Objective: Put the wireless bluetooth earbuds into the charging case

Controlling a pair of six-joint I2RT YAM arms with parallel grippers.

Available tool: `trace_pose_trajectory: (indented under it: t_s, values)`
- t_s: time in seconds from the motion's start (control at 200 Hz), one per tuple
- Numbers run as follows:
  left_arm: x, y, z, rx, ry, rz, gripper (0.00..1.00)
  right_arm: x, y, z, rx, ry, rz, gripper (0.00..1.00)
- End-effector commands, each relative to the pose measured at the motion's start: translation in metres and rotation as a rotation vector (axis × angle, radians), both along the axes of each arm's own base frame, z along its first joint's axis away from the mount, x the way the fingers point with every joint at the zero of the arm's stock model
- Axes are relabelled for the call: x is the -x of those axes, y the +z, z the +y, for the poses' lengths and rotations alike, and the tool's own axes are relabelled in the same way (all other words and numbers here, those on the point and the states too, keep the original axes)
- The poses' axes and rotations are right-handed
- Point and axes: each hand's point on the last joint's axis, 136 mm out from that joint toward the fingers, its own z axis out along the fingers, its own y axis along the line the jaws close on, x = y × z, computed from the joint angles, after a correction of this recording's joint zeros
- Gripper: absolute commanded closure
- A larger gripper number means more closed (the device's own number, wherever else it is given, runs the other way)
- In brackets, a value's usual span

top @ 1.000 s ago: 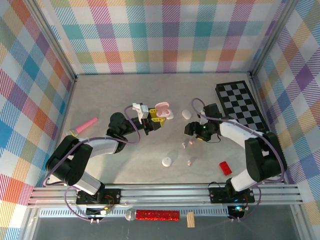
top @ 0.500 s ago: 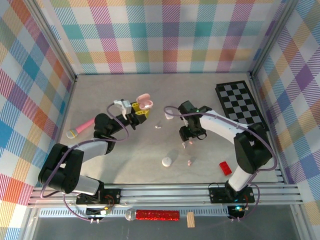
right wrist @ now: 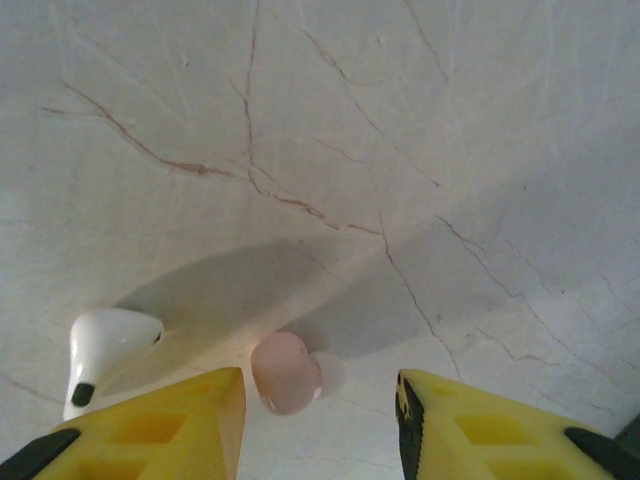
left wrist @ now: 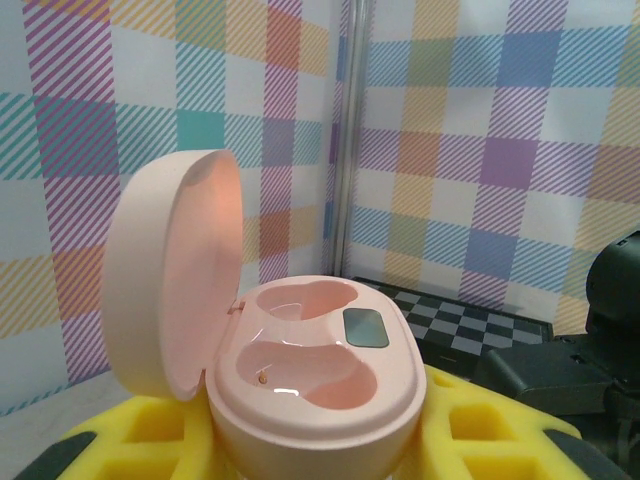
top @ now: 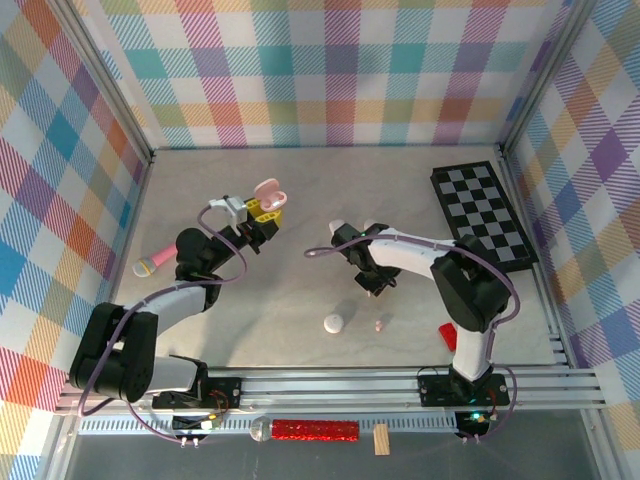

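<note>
pink bud (right wrist: 285, 372) – between fingers of spread right claw (right wrist: 320, 412), long axis unclear | white bud (right wrist: 105, 345) – stem toward camera | left claw (top: 262, 208) pinches case (left wrist: 310, 370) (open, nothing inside)

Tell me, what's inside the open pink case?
Inside the pink case are two empty hollows and a small grey patch. Its underside is hidden by the yellow fingers.

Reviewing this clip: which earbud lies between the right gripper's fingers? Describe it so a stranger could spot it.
On the grey veined table top, find the right gripper, its two yellow foam pads spread open. Between them lies a pale pink glossy earbud, small and rounded. The white earbud to its left in the wrist view has a dark tip.
</note>
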Motion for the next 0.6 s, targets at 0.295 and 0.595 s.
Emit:
trace_pose_trajectory:
  t_s: [0.295, 0.595]
  values:
    - [0.000, 0.006, 0.002, -0.013, 0.001, -0.028, 0.69, 0.000, -0.003, 0.003, 0.037, 0.044, 0.048, 0.64]
    - [0.001, 0.008, 0.001, -0.011, -0.011, -0.028, 0.69, -0.001, -0.008, 0.006, 0.038, 0.034, 0.059, 0.69]
